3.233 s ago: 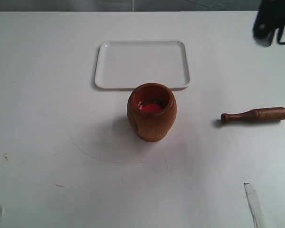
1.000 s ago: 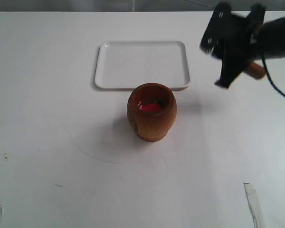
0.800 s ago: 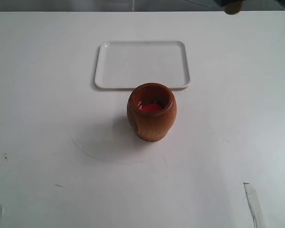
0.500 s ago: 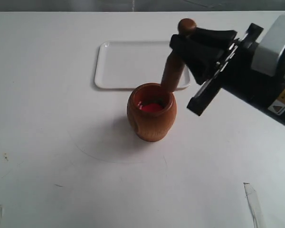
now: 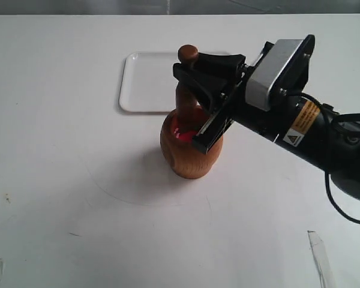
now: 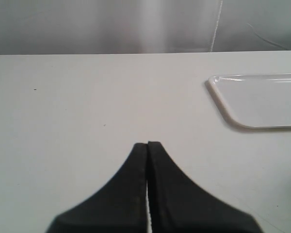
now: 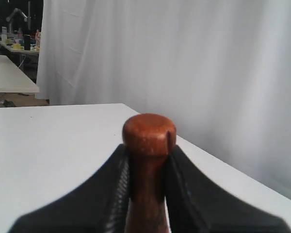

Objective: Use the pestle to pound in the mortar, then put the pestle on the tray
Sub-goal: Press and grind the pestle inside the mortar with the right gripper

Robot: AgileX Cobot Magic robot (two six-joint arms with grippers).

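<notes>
The reddish-brown mortar [image 5: 186,155] stands mid-table, its red inside partly showing. The pestle [image 5: 186,90] stands upright with its thick end down inside the mortar and its knob on top. My right gripper [image 5: 195,71] is shut on the pestle just under the knob; in the right wrist view the pestle [image 7: 148,141] sits clamped in the right gripper [image 7: 147,154]. The white tray [image 5: 149,81] lies just behind the mortar, nothing on it. My left gripper [image 6: 148,144] is shut on nothing, low over the table, with a corner of the tray [image 6: 254,99] ahead of it.
The right arm's body [image 5: 300,129] stretches from the right side over the table toward the mortar. A strip of tape [image 5: 320,255] lies near the front right edge. A white curtain [image 7: 184,58] hangs beyond the table.
The right gripper has carried the pestle leftward and down: half a second ago it slanted at the mortar's back rim, now it stands upright inside the mortar.
</notes>
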